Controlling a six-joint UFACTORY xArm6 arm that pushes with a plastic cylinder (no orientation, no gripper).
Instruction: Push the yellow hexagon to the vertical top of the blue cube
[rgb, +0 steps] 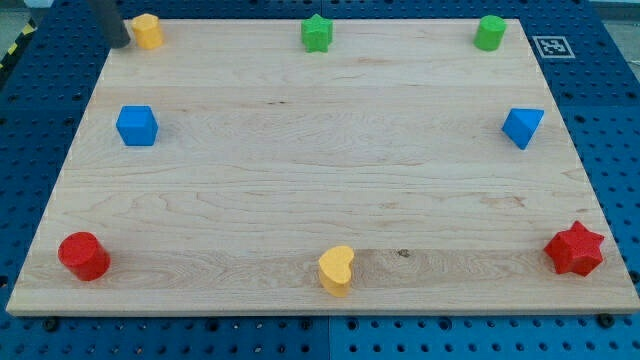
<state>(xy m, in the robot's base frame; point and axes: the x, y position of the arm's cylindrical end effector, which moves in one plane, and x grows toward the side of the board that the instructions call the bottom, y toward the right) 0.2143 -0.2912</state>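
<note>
The yellow hexagon (148, 31) sits at the top left corner of the wooden board (320, 170). The blue cube (137, 126) lies below it near the board's left edge. My tip (120, 43) is the lower end of the dark rod, at the view's top left, just left of the yellow hexagon and close to touching it. The tip is well above the blue cube.
A green star (317, 33) sits at top centre and a green cylinder (490, 32) at top right. A blue triangular block (523, 127) lies at the right edge. A red cylinder (83, 256), a yellow heart (337, 270) and a red star (575, 250) line the bottom.
</note>
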